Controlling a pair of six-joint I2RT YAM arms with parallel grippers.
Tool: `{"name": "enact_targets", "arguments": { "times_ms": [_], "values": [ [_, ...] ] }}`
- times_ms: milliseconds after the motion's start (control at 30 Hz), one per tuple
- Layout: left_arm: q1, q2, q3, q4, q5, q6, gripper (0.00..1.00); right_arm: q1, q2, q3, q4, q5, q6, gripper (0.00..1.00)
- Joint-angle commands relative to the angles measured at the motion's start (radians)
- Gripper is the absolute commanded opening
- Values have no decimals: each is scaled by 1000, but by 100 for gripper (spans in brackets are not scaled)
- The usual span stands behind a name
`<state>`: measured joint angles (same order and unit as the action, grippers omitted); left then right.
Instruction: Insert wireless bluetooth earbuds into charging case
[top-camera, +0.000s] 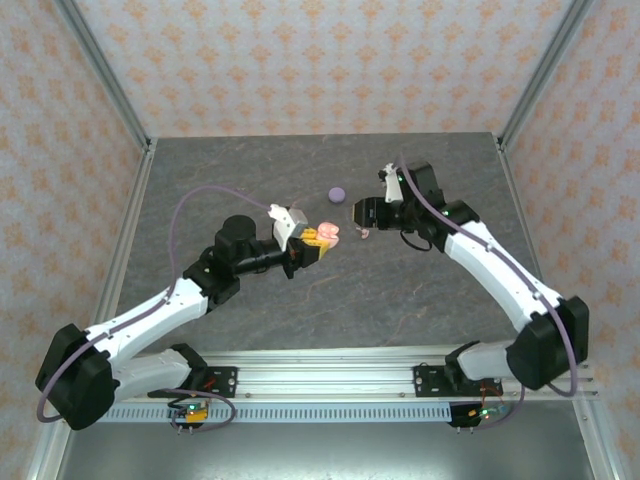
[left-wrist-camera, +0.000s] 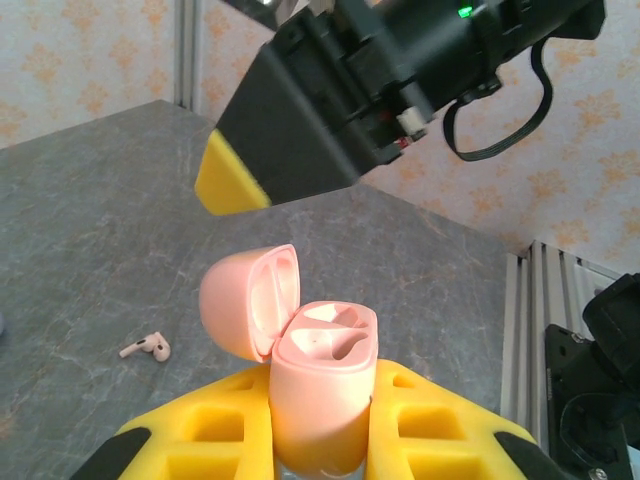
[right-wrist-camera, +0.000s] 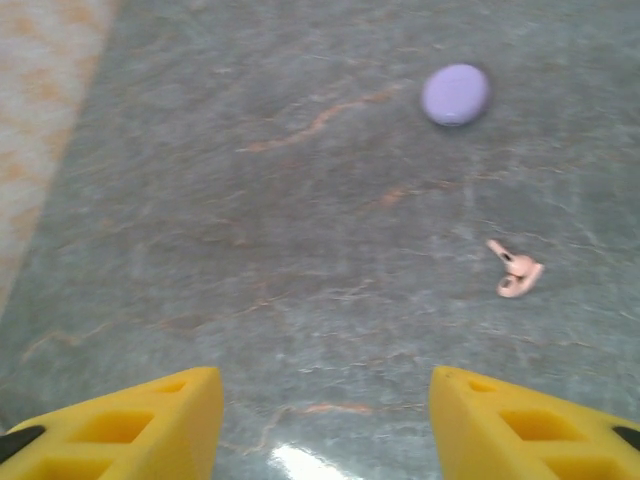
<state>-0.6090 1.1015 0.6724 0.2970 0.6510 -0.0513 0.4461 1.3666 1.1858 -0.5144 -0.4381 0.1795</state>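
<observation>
My left gripper (left-wrist-camera: 320, 405) is shut on a pinkish-peach charging case (left-wrist-camera: 322, 385), held upright between the yellow fingers with its lid (left-wrist-camera: 245, 300) swung open to the left and both sockets empty. In the top view the case (top-camera: 328, 236) hangs mid-table at the left gripper (top-camera: 312, 246). Two pinkish-peach earbuds lie together on the table; in the right wrist view these earbuds lie ahead and to the right. My right gripper (right-wrist-camera: 325, 400) is open above the table with nothing between its fingers, and in the top view the right gripper (top-camera: 364, 216) is just right of the case.
A round pale purple disc (right-wrist-camera: 455, 94) lies on the grey table (top-camera: 250, 170) beyond the earbuds; in the top view the disc (top-camera: 337, 194) is behind both grippers. Patterned walls close the back and sides. The right gripper's yellow fingertip (left-wrist-camera: 228, 185) hangs beside the case.
</observation>
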Motion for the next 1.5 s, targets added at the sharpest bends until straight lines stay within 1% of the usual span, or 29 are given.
{"name": "enact_targets", "arguments": {
  "times_ms": [0, 67, 133, 400, 500, 600, 700, 833, 1000, 1267, 1467],
  "values": [
    [-6, -45, -23, 3, -51, -3, 15, -19, 89, 50, -78, 116, 9, 54],
    [-7, -58, -34, 13, -59, -16, 15, -25, 144, 71, -83, 117, -5, 52],
    [-9, -70, -42, 14, -64, -26, 15, -31, 206, 100, -89, 122, -18, 48],
    [-15, -101, -58, 7, -76, -33, 15, -56, 407, 192, -104, 120, -37, 40],
    [-17, -104, -60, 7, -76, -33, 15, -63, 485, 229, -117, 120, -42, 34],
    [-17, -103, -60, 5, -74, -33, 15, -66, 559, 274, -141, 144, -40, 29],
    [-18, -107, -61, 5, -73, -32, 15, -65, 614, 305, -157, 175, -27, 26],
    [-20, -109, -62, 5, -71, -31, 15, -65, 670, 341, -167, 198, -13, 25],
    [-20, -109, -59, -1, -70, -30, 15, -65, 718, 370, -174, 185, -11, 23],
    [-21, -109, -60, 1, -67, -28, 15, -63, 763, 392, -183, 100, -31, 22],
    [-21, -110, -61, 2, -63, -29, 15, -51, 774, 411, -196, 66, -60, 22]
  ]
}}
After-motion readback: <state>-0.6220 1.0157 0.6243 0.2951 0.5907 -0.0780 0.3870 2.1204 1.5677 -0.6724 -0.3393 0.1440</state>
